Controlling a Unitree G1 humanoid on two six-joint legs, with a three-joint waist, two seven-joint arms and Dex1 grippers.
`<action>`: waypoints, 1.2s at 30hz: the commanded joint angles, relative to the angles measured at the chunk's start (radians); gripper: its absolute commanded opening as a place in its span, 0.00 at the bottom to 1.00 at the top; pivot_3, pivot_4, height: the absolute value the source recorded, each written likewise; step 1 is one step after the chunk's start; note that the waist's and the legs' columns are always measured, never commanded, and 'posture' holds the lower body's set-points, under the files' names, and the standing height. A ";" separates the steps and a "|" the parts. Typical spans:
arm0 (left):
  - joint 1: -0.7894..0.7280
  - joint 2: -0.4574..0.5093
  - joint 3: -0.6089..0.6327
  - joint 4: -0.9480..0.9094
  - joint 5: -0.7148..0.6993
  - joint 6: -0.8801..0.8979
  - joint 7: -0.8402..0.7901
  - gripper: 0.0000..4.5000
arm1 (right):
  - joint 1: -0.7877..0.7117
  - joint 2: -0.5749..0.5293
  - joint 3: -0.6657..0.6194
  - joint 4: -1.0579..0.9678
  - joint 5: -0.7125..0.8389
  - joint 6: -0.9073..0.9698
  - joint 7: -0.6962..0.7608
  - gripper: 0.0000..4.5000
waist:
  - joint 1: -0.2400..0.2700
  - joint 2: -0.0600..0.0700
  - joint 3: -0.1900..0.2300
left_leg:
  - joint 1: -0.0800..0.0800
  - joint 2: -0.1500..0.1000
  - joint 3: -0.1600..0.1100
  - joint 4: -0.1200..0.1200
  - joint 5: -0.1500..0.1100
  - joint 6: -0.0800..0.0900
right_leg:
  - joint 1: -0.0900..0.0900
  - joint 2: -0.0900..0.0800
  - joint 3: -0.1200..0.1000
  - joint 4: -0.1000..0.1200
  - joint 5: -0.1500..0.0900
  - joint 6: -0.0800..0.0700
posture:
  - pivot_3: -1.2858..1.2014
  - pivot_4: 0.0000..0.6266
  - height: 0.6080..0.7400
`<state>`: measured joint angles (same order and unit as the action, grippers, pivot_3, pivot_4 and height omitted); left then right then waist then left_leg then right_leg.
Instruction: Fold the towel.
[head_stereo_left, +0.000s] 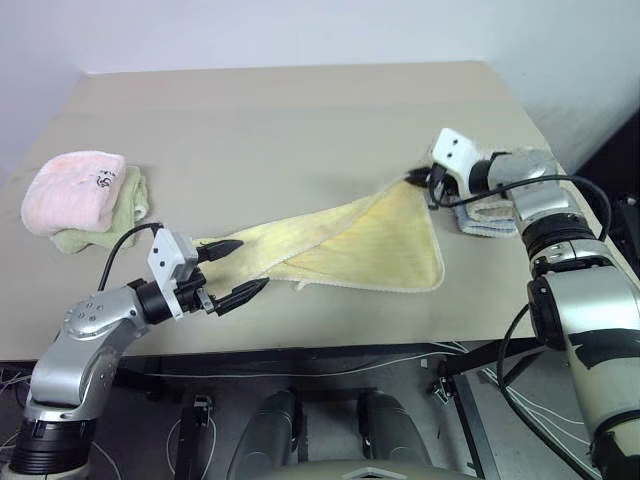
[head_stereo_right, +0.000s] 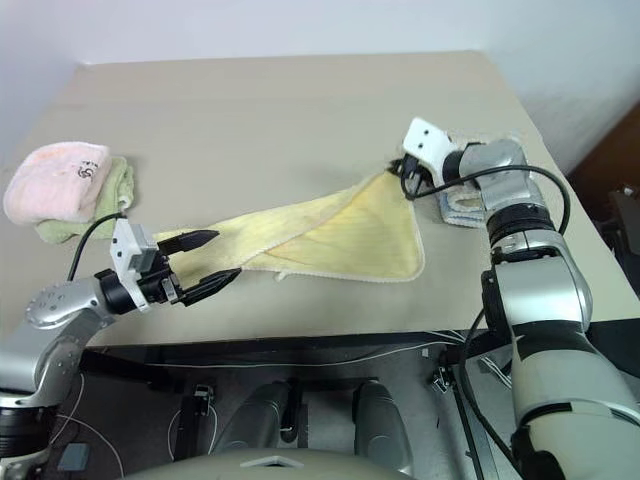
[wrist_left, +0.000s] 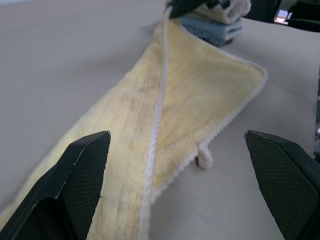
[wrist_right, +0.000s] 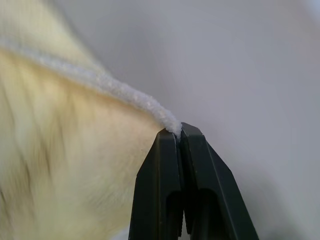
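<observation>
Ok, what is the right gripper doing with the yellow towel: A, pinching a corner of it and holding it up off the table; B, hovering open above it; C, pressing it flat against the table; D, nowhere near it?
A: the right gripper has its fingers shut on the hem at a corner of the towel, and that corner is raised off the table.

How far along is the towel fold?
Early. Done: the right gripper is shut on a hemmed corner of the towel and holds it above the table. In hand: the cloth hangs stretched from that corner, the rest lying bunched toward the left gripper, which is open and holds nothing. Left: no neat fold shows yet.
</observation>
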<state>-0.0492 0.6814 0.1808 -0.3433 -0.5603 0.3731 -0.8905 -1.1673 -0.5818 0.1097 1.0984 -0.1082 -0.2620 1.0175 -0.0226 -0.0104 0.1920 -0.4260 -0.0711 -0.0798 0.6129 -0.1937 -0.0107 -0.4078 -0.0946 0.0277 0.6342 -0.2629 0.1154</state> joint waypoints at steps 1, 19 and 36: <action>0.002 0.038 0.027 -0.052 0.004 0.011 0.003 1.00 | 0.008 0.012 -0.083 -0.226 0.098 0.091 -0.046 0.01 | 0.000 0.000 0.000 | 0.000 0.000 0.000 0.000 0.000 0.000 | 0.000 0.000 0.000 0.000 0.000 0.000 | 0.52 0.24 1.00; 0.162 0.062 0.109 -0.049 0.136 -0.104 0.047 1.00 | 0.154 0.141 -0.234 -0.915 0.413 0.731 -0.307 0.01 | 0.005 0.000 0.000 | -0.001 0.000 -0.001 -0.002 0.000 -0.001 | -0.002 -0.002 0.000 0.001 0.000 0.000 | 0.52 0.24 1.00; 0.220 0.052 0.081 0.244 0.248 -0.381 -0.053 1.00 | 0.114 0.110 -0.221 -0.971 0.454 0.786 -0.329 0.01 | 0.005 0.001 0.000 | -0.001 0.001 0.000 -0.003 0.000 -0.001 | -0.002 -0.003 0.001 -0.001 0.000 -0.001 | 0.52 0.24 1.00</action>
<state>0.1794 0.7236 0.2570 -0.1061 -0.3262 0.0258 -0.9352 -1.0343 -0.4585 -0.1029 0.1786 0.3332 0.5262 0.6942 -0.0177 -0.0090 0.1916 -0.4266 -0.0705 -0.0800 0.6095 -0.1934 -0.0118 -0.4102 -0.0978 0.0284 0.6334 -0.2633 0.1144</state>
